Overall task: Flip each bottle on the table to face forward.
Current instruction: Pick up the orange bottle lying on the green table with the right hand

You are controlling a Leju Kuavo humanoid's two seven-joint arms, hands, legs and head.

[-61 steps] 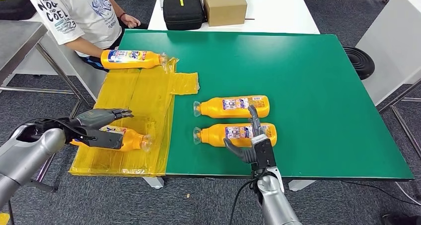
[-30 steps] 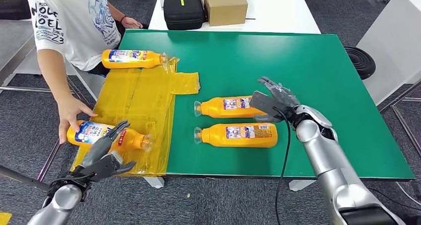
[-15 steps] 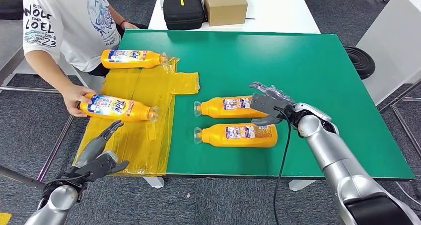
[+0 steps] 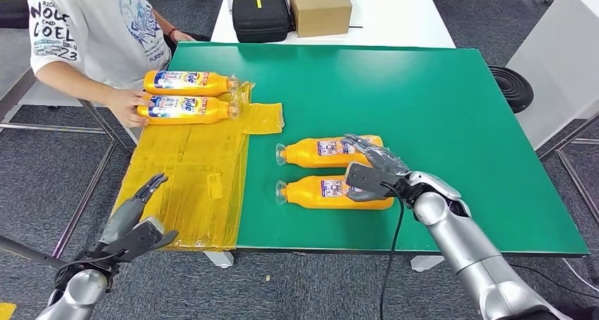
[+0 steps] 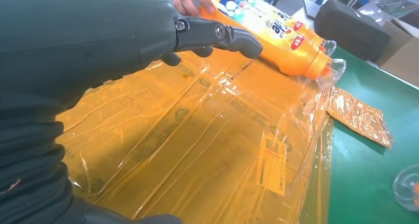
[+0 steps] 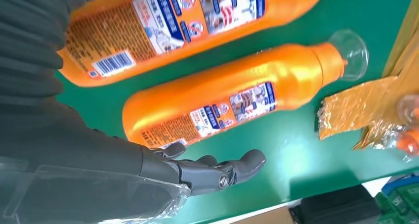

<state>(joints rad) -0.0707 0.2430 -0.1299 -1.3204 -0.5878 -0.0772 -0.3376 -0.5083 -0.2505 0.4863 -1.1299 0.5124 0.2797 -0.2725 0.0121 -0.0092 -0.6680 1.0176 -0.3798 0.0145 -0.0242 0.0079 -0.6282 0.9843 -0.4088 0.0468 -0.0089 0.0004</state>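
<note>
Fingers of the right hand are spread wide and hold nothing; the hand hovers over the base ends of the 2 orange bottles lying side by side on the green table. The nearer bottle lies on its side with its clear cap pointing toward the yellow plastic sheet, and the hand's palm covers part of its base end in the head view. The farther bottle lies parallel just beyond it, cap pointing the same way, with the fingertips reaching over its base end. In the right wrist view both bottles show small printed labels, 1 with a barcode, and whether the fingers touch either bottle cannot be told.

Fingers of the left hand are also apart and empty; the hand sits low at the near edge of the yellow plastic sheet, well apart from any bottle.

At the far end of the sheet 2 more orange bottles lie side by side, touching or nearly so. The far Tide bottle lies with its cap toward the green surface. A person's hand grips the base of the second Tide bottle, just beside it.

Beyond the green table, a black case and a cardboard box sit on a white table.
</note>
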